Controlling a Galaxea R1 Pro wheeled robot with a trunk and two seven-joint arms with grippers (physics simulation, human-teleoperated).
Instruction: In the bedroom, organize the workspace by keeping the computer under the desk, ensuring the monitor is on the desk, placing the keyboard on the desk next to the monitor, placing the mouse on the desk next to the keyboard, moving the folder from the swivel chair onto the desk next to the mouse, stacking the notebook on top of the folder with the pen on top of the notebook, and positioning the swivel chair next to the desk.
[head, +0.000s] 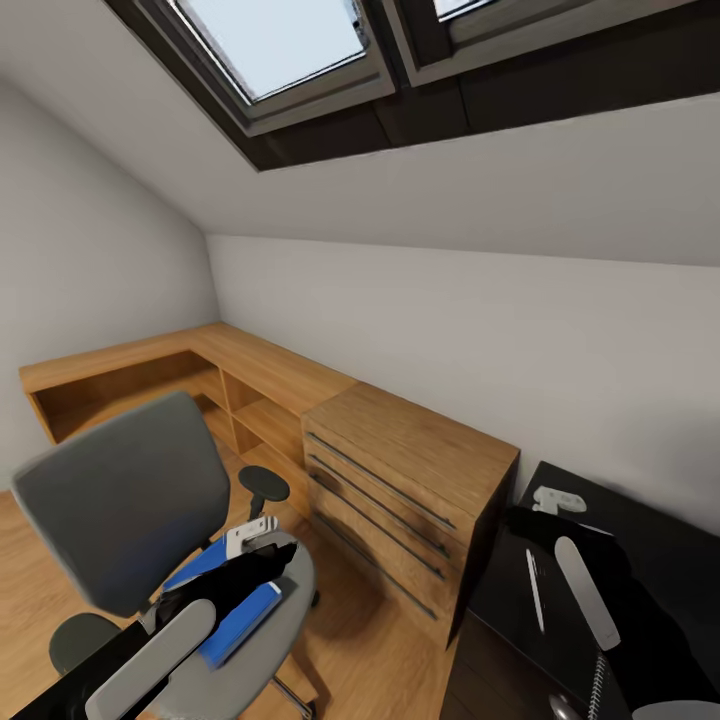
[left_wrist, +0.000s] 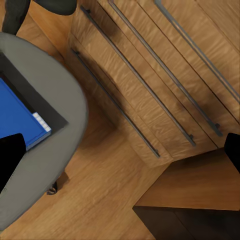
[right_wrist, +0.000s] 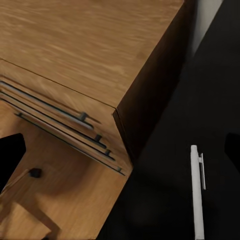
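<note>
Two grippers are seen: the left gripper (head: 262, 535), jaws spread, is held over the blue folder (head: 240, 622) on the swivel chair (head: 120, 500); at 4 o'clock, the right gripper (head: 555, 500), also spread, is held over the desk (head: 680, 560) near the pen (right_wrist: 196, 192).

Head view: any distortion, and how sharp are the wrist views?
Head view: wide-angle stretch, the skylight and walls skew, light soft and even. Left wrist view: wood grain on the drawers smeared. Right wrist view: the pen soft-edged on the near-black desk.
</note>
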